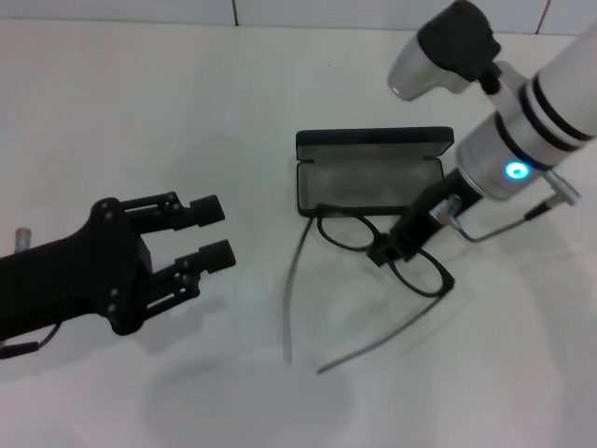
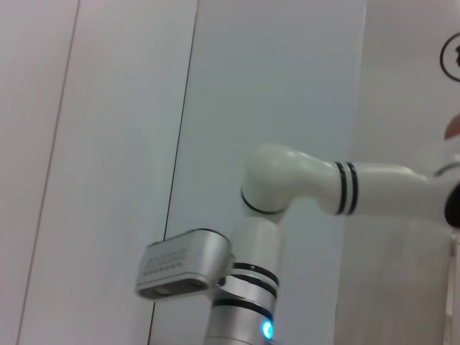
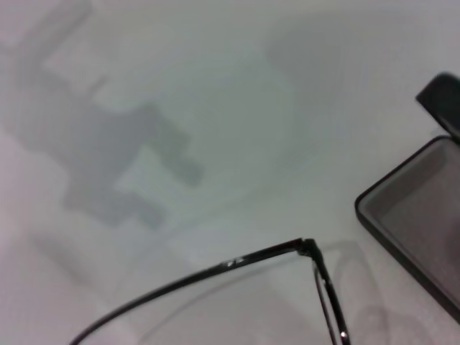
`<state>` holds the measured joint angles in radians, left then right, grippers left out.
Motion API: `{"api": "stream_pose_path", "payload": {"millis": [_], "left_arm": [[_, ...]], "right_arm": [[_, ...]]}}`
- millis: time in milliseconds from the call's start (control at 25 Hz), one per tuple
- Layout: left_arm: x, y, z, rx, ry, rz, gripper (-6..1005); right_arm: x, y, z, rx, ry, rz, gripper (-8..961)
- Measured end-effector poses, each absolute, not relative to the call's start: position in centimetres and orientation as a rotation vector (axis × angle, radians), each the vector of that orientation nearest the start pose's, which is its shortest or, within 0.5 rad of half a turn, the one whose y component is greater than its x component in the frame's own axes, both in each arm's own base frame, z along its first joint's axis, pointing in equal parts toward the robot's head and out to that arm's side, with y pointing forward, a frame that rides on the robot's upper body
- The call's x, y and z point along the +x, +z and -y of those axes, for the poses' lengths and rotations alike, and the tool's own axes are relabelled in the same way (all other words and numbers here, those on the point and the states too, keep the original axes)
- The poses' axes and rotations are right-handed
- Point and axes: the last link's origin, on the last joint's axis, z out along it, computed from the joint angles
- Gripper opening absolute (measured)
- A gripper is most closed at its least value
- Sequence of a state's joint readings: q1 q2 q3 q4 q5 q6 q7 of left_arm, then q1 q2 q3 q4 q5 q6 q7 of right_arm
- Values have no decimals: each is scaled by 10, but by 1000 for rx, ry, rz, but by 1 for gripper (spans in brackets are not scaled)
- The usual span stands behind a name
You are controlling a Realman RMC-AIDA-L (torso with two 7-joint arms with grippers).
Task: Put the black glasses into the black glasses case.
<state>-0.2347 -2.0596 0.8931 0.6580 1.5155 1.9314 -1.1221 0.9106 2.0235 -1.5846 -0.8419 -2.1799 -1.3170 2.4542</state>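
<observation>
1. Right gripper (image 1: 390,245), frame centre-right: closed on the bridge of the thin black-framed glasses (image 1: 347,234).
2. Open black clamshell glasses case (image 1: 373,149), grey-lined, just above the glasses.
3. Left gripper (image 1: 213,233), lower left: fingers apart, empty.

Right arm (image 1: 550,103): white shell, black bands, blue ring light, silver camera, thin cables. Left gripper (image 1: 207,233): matte black, visible screws.
</observation>
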Motion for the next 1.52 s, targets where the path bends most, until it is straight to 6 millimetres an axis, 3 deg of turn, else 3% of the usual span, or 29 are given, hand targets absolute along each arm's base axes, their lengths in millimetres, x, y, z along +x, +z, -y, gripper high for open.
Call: {"api": "stream_pose_path", "payload": {"millis": [160, 360, 520, 600, 680, 800, 1000, 1240, 1520], "left_arm": [[-265, 32, -232, -2579, -1340, 295, 320], [-255, 36, -232, -2542, -1443, 257, 313], [-240, 34, -237, -2542, -1530, 199, 308], [-232, 31, -242, -2550, -1573, 189, 305], [-225, 27, -246, -2552, -1624, 188, 270], [-214, 25, -253, -2553, -1679, 166, 218], [-195, 21, -263, -2613, -1745, 151, 218], [-178, 14, -265, -2655, -1804, 88, 219], [-173, 11, -266, -2677, -1813, 73, 97]], "right_arm": [[138, -57, -365, -2904, -281, -814, 112], [149, -18, -344, -2888, -61, -717, 113], [153, 16, -324, -2896, 301, -615, 114], [154, 21, -319, -2902, 390, -589, 114], [160, 31, -308, -2921, 629, -457, 114], [169, 35, -305, -2917, 711, -400, 115], [184, 40, -303, -2853, 923, -316, 116], [181, 35, -307, -2866, 996, -243, 117], [172, 24, -322, -2888, 1028, -229, 119]]}}
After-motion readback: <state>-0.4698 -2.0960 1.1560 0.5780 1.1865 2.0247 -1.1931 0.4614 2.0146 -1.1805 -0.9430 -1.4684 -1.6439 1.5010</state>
